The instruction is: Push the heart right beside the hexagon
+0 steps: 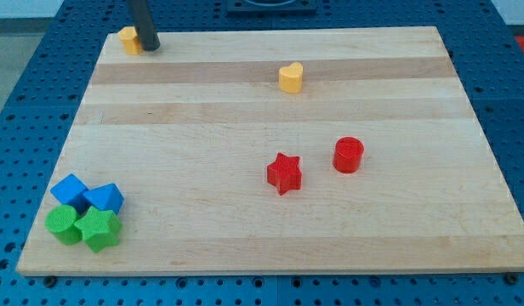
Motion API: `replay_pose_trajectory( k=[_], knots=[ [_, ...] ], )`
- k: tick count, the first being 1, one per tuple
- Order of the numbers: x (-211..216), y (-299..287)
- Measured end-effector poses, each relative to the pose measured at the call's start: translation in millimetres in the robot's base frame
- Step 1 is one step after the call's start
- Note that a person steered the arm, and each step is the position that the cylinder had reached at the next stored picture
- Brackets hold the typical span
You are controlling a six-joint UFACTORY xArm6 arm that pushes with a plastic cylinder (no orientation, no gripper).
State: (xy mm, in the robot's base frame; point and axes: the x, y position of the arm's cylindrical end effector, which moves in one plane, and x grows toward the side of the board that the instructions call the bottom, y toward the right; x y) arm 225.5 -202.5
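Observation:
A yellow heart (290, 77) lies near the view's top, a little right of the middle of the wooden board (245, 229). A yellow block (128, 39), apparently the hexagon, sits at the board's top left corner. My tip (150, 48) rests on the board right against that block's right side, and the rod hides part of it. The heart is far to the right of my tip.
A red star (284, 173) and a red cylinder (349, 155) lie right of centre. At the bottom left corner, two blue blocks (71, 189) (105, 198) and two green blocks, a cylinder (65, 225) and a star (99, 229), are clustered together.

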Motion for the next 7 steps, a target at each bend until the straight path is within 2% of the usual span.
replay_pose_trajectory(
  k=[2, 3, 4, 5, 6, 7],
  knots=[
    [0.2, 189.1],
    [15.8, 275.0],
    [55.1, 308.0],
    [79.0, 312.2],
    [75.1, 267.4],
    [55.0, 196.1]
  ],
)
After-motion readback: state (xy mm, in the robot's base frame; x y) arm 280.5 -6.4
